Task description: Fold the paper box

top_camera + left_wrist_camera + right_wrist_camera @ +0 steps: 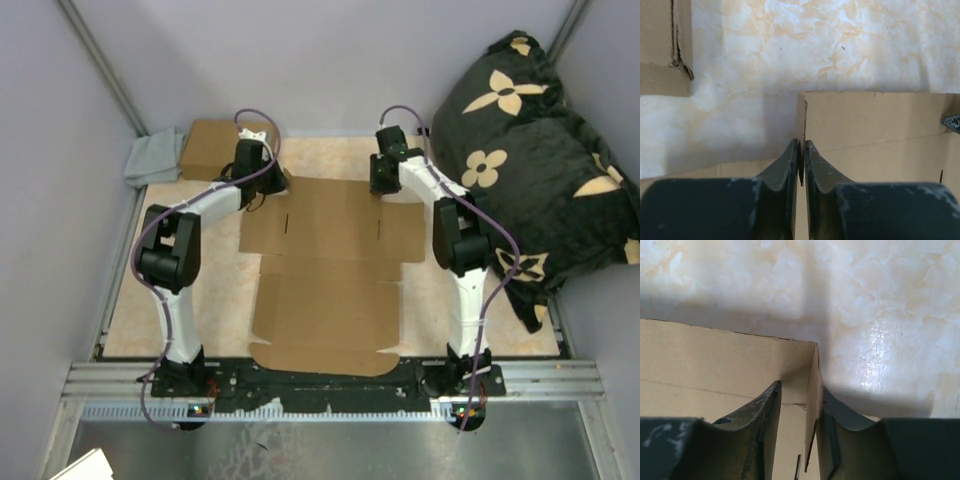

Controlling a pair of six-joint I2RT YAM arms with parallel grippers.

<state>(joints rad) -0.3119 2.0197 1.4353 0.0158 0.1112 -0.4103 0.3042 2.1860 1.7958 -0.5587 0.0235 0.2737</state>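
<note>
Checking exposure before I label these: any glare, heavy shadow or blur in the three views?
Top view: even light, soft shadows, no glare. Left wrist view: a shadow greys the table beside the box; the fingers are close and soft. Right wrist view: a bright glare patch on the table right of the box, a shadow band beyond it.
</note>
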